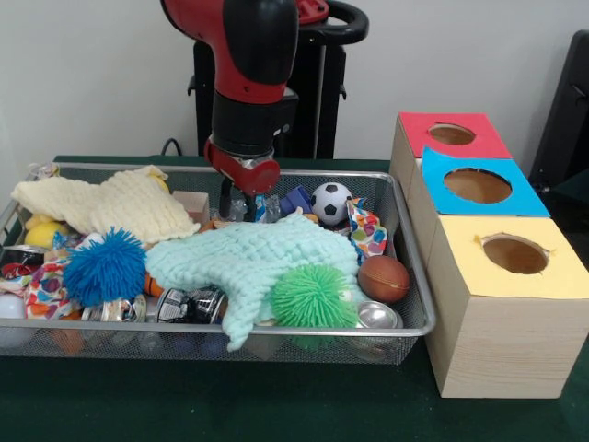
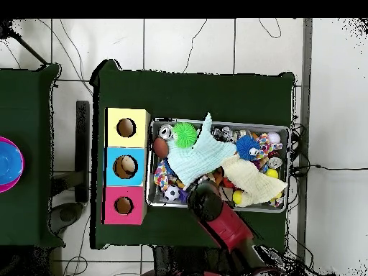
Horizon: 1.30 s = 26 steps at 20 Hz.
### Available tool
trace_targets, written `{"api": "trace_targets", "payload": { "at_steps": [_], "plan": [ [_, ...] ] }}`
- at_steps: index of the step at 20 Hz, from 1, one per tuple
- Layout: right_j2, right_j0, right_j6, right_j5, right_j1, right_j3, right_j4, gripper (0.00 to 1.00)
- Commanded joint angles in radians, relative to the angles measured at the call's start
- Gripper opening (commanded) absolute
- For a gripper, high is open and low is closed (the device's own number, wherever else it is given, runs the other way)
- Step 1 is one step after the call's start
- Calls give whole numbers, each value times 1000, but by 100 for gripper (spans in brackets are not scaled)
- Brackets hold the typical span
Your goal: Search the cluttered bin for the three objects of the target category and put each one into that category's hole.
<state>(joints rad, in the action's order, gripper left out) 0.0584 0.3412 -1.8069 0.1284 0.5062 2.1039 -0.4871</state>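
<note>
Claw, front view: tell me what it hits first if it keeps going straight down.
Likely the far edge of the mint green knitted cloth, or the small clutter just behind it inside the bin. The claw hangs right there, but depth is unclear.

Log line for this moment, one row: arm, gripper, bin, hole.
arm: over bin's far side | gripper: down among clutter beside mint knitted cloth, state unclear | red-topped hole: nothing seen inside

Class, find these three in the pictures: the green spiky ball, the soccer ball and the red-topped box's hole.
green spiky ball (image 1: 313, 296), front view, centre of its spikes
soccer ball (image 1: 330, 202), front view, middle
hole (image 1: 451, 134), front view, the opening's middle
</note>
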Motion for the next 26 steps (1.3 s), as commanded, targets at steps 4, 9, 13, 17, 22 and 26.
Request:
{"api": "trace_targets", "payload": {
  "at_steps": [4,9,13,17,22,26],
  "plan": [
    [-78,11,-250,2,-18,6,-2,100],
    [-112,34,-274,61,-64,8,20,100],
    [-81,-11,-264,-17,-4,29,-24,100],
    [-78,-13,-267,-19,10,48,-22,100],
    [-28,-53,-241,-87,38,53,-48,100],
    [38,-111,-234,-174,85,53,-77,100]
  ]
}}
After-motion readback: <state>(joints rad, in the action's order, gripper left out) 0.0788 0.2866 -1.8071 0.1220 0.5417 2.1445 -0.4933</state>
